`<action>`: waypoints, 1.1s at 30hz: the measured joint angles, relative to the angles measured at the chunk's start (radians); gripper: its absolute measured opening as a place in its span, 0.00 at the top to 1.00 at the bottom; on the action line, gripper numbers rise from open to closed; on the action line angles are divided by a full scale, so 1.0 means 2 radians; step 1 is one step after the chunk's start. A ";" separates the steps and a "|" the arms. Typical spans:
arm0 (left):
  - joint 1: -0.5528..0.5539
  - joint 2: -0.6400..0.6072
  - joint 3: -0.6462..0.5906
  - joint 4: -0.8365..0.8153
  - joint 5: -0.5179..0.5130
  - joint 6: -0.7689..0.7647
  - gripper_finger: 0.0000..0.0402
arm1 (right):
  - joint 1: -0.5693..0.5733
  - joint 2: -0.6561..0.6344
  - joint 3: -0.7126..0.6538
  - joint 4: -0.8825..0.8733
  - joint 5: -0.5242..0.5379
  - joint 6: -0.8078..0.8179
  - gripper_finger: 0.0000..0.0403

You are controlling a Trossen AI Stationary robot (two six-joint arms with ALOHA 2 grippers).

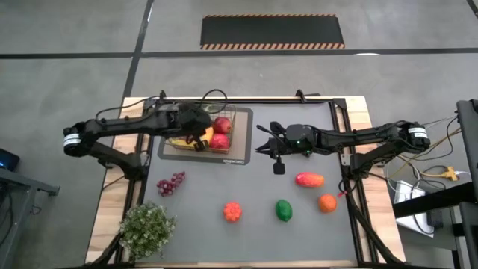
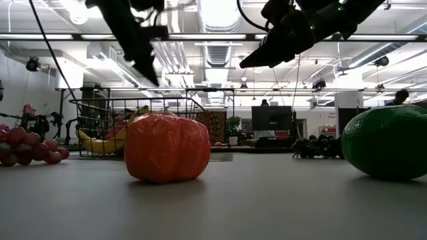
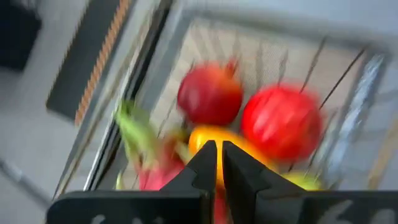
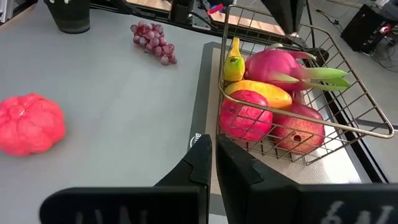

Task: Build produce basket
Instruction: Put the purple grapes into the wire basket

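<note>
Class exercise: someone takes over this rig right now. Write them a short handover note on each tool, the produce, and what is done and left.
Left tool: shut, empty, above the basket.
Right tool: shut, empty, beside the basket.
Done: dragon fruit, banana, mango and two red fruits are in the basket.
Left on the table: grapes, red-orange fruit, green fruit, red-yellow mango, orange.

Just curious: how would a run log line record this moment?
left pincer: shut, over basket | right pincer: shut, idle | grapes: on table
</note>
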 joint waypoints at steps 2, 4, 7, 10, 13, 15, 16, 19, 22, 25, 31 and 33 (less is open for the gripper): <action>-0.017 -0.011 -0.005 0.038 0.000 0.000 0.98 | 0.000 0.000 0.000 0.002 0.001 0.005 0.97; -0.034 -0.023 -0.012 0.080 0.000 0.002 0.98 | 0.000 0.000 0.000 0.002 0.002 0.015 0.97; -0.057 -0.034 -0.025 0.143 0.000 0.013 0.98 | 0.000 0.000 0.000 0.002 0.040 0.048 0.97; -0.075 -0.037 -0.034 0.191 0.001 0.027 0.98 | -0.002 0.000 0.000 -0.009 0.086 0.091 0.97; -0.087 -0.038 -0.049 0.241 0.001 0.042 0.98 | -0.009 0.000 0.000 -0.034 0.092 0.144 0.97; -0.091 -0.038 -0.062 0.266 0.001 0.053 0.98 | -0.017 0.000 0.001 -0.057 0.091 0.181 0.97; -0.092 -0.038 -0.067 0.273 0.001 0.054 0.98 | -0.022 0.000 0.002 -0.072 0.091 0.200 0.97; -0.093 -0.038 -0.078 0.288 0.001 0.054 0.98 | -0.037 0.000 0.007 -0.121 0.092 0.246 0.95; -0.093 -0.038 -0.091 0.303 0.001 0.054 0.98 | -0.053 0.000 0.013 -0.175 0.093 0.289 0.87; -0.093 -0.038 -0.097 0.312 0.001 0.054 0.98 | -0.064 0.000 0.020 -0.229 0.122 0.325 0.74; -0.093 -0.038 -0.098 0.312 0.001 0.054 0.98 | -0.077 0.007 0.031 -0.341 0.209 0.388 0.46; -0.093 -0.038 -0.098 0.312 0.001 0.055 0.98 | -0.080 0.013 0.031 -0.353 0.209 0.394 0.39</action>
